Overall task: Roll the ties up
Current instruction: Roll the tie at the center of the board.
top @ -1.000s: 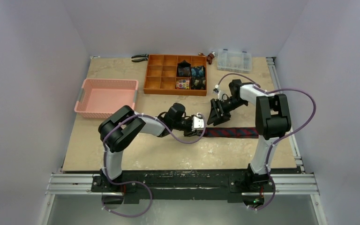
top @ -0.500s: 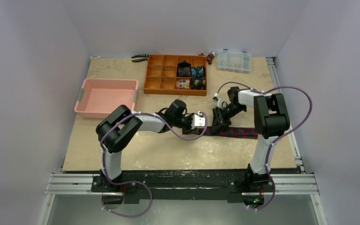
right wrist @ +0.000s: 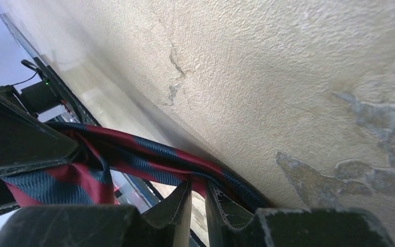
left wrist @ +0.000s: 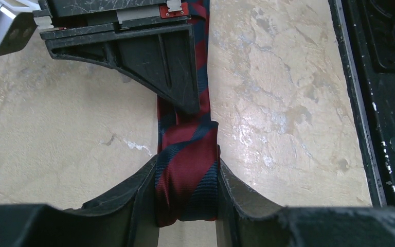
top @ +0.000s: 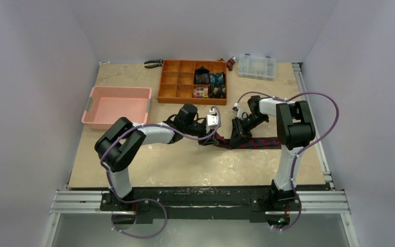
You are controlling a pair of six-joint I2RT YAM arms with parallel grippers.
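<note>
A dark navy tie with red diagonal stripes (top: 259, 143) lies flat on the table right of centre. Its left end is rolled into a small bundle (left wrist: 187, 167). My left gripper (left wrist: 187, 185) is shut on that bundle, one finger on each side; in the top view it (top: 209, 139) sits at the tie's left end. My right gripper (right wrist: 198, 193) pinches the tie's fabric (right wrist: 149, 154) just beside the roll, jaws almost closed; it also shows in the top view (top: 235, 138) and the left wrist view (left wrist: 133, 46). Several rolled ties (top: 209, 85) sit in an orange divided box.
The orange divided box (top: 177, 85) stands at the back centre. A pink basket (top: 115, 105) is at the left. Pliers (top: 153, 63), a small red object (top: 230, 63) and a clear plastic case (top: 257, 66) lie along the back edge.
My left wrist has turned and risen, with its camera now on top. My right gripper has come down onto the tie beside the roll.
</note>
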